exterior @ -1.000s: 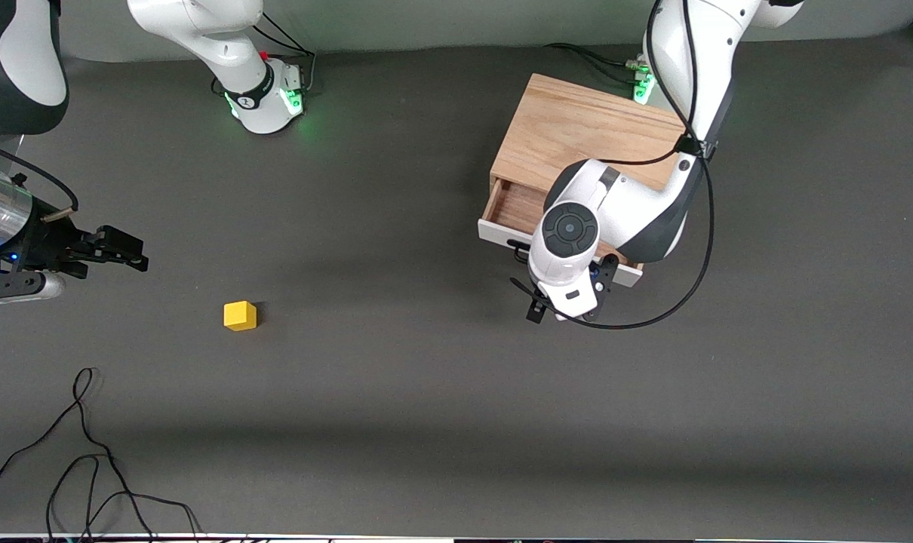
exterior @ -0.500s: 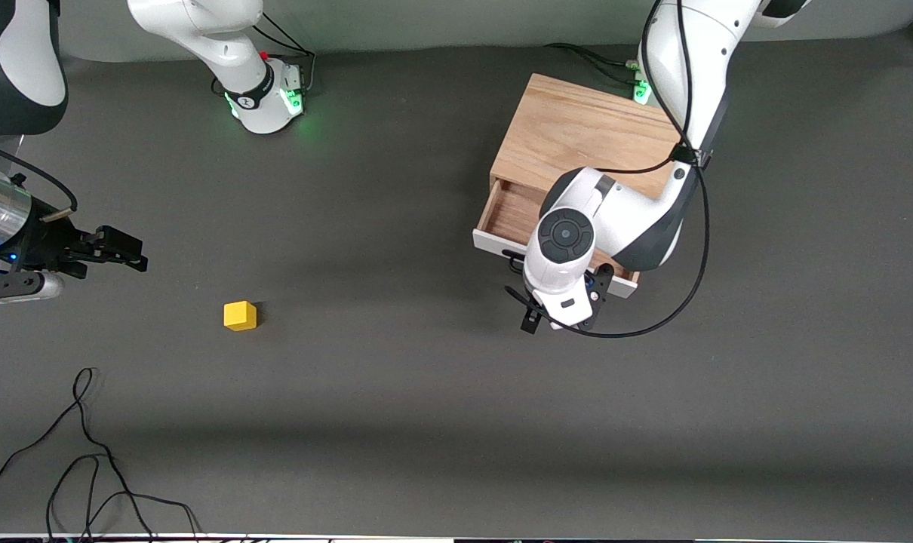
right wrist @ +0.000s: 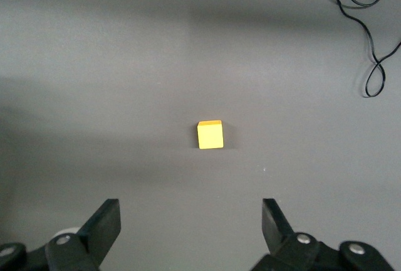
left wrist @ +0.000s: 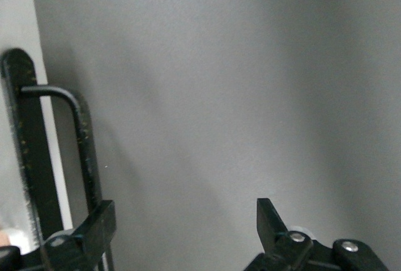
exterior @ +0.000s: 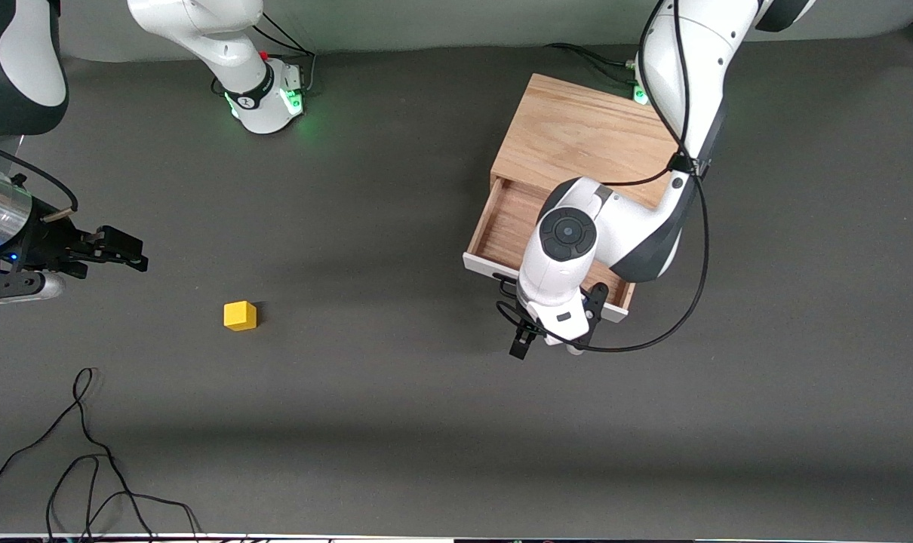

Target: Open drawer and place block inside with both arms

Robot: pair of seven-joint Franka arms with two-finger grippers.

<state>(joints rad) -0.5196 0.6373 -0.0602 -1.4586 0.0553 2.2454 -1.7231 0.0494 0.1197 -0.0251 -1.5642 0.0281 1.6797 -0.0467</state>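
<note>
I see one drawer, partly hidden by the left gripper, fingers spread at its handle; one block lies under the right gripper, fingers spread.

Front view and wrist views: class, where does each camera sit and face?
Front view: high across the table, facing right arm, left arm, light oak box, white-fronted wooden drawer.
Left wrist view: on that wrist, past open left pincer at black bar handle.
Right wrist view: likewise, past open right pincer, down at small yellow cube.
Shared: front view shows that cube too.
</note>
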